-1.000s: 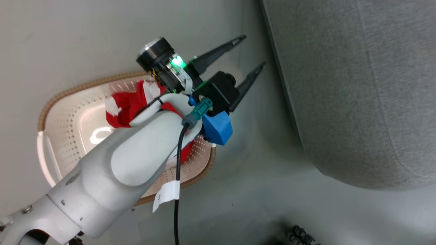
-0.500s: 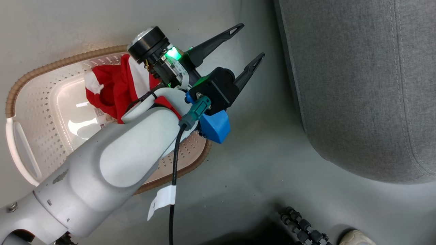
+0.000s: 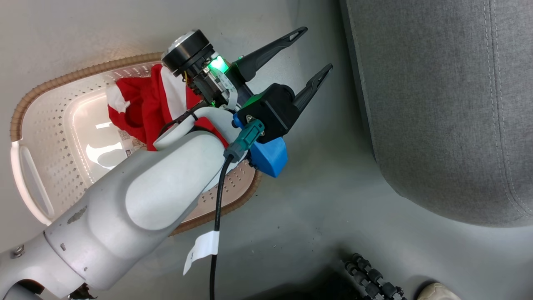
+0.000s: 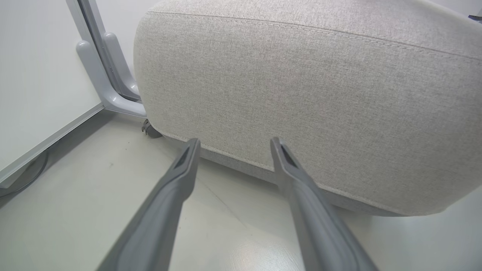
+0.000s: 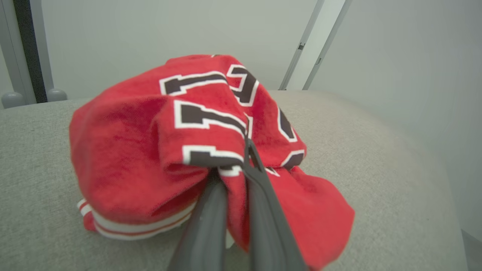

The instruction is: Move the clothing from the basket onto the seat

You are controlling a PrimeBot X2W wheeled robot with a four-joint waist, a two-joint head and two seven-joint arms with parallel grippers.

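Note:
A red garment with white stripes lies bunched in the oval white basket, partly hidden behind my left forearm. My left gripper is open and holds nothing. It hovers over the floor between the basket and the grey seat. In the left wrist view its fingers point at the seat's rounded side. My right gripper is shut on a second red garment with black, white-edged numbers. That garment is bunched over the seat cushion.
A black ribbed cable and the toe of a person's shoe lie at the head view's bottom right. A grey metal frame leg and a caster stand by the seat's corner, next to a white wall panel.
The whole head picture has shifted, so the camera moved. My left gripper stays open in about the same place between basket and seat, and the garment in the basket has not moved.

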